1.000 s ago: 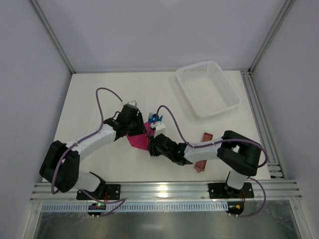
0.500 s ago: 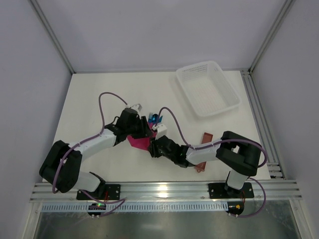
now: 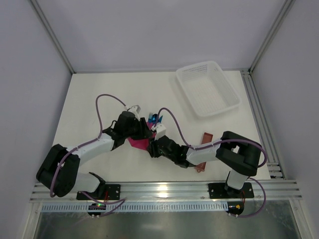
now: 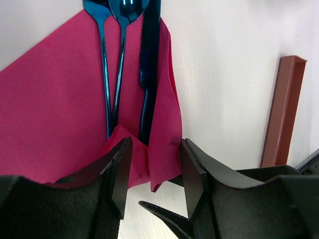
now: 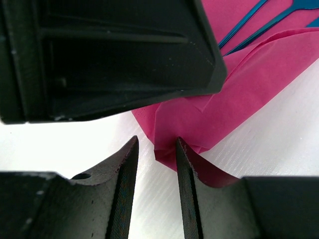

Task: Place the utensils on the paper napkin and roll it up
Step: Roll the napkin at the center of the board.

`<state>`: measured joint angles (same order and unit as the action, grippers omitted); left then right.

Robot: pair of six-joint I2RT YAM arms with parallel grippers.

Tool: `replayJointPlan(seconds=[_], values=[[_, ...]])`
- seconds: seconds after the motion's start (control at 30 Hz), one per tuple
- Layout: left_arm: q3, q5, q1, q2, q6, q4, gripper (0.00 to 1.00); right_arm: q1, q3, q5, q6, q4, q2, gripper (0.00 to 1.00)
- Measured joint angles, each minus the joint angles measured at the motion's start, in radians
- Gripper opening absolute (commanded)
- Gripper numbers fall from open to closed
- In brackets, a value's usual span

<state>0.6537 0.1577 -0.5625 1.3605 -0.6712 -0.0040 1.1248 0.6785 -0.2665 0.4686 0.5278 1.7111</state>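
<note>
The magenta paper napkin (image 3: 138,144) lies at mid-table, between my two grippers. Blue utensils (image 4: 119,59) rest side by side on it, their heads sticking out past its far edge (image 3: 156,119). In the left wrist view, a folded-up corner of the napkin (image 4: 159,149) stands between the fingers of my left gripper (image 4: 154,172); the jaws are open, with a gap on the left only. My right gripper (image 5: 154,174) is open at the napkin's near corner (image 5: 172,154), which touches its right finger (image 5: 185,184). The left gripper's black body (image 5: 99,50) hangs just above it.
A white mesh basket (image 3: 207,89) stands at the back right. A reddish-brown sleeve (image 4: 281,109) lies on the table right of the napkin, partly under my right arm (image 3: 206,136). Metal rails run along the near and right edges.
My left gripper has shifted right and a little nearer, over the napkin and closer to the right gripper. Both pairs of jaws have opened slightly. The right arm has barely moved.
</note>
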Motion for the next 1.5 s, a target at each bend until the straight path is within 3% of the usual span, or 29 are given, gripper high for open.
replayJointPlan(seconds=[0.43, 0.73, 1.17, 1.27, 1.37, 1.43, 1.5], values=[[-0.081, -0.04, 0.0, -0.063, 0.045, 0.106, 0.48, 0.0, 0.001, 0.0, -0.027, 0.002, 0.0, 0.38], [-0.144, -0.042, 0.0, -0.189, 0.066, 0.168, 0.5, 0.0, 0.02, 0.0, -0.03, 0.002, 0.003, 0.38], [-0.117, -0.042, 0.0, -0.056, 0.081, 0.164, 0.43, 0.0, 0.022, -0.001, -0.029, 0.003, 0.006, 0.38], [-0.101, -0.041, 0.0, -0.036, 0.08, 0.164, 0.36, 0.0, 0.022, -0.001, -0.029, 0.002, 0.006, 0.38], [-0.08, -0.042, 0.0, -0.007, 0.08, 0.164, 0.23, 0.0, 0.022, -0.001, -0.029, 0.002, 0.006, 0.38], [-0.07, -0.044, 0.0, 0.009, 0.08, 0.162, 0.08, 0.0, 0.021, -0.003, -0.027, 0.002, 0.005, 0.38], [-0.06, -0.049, 0.0, 0.019, 0.084, 0.156, 0.03, 0.0, 0.01, -0.005, -0.022, 0.001, -0.005, 0.38]])
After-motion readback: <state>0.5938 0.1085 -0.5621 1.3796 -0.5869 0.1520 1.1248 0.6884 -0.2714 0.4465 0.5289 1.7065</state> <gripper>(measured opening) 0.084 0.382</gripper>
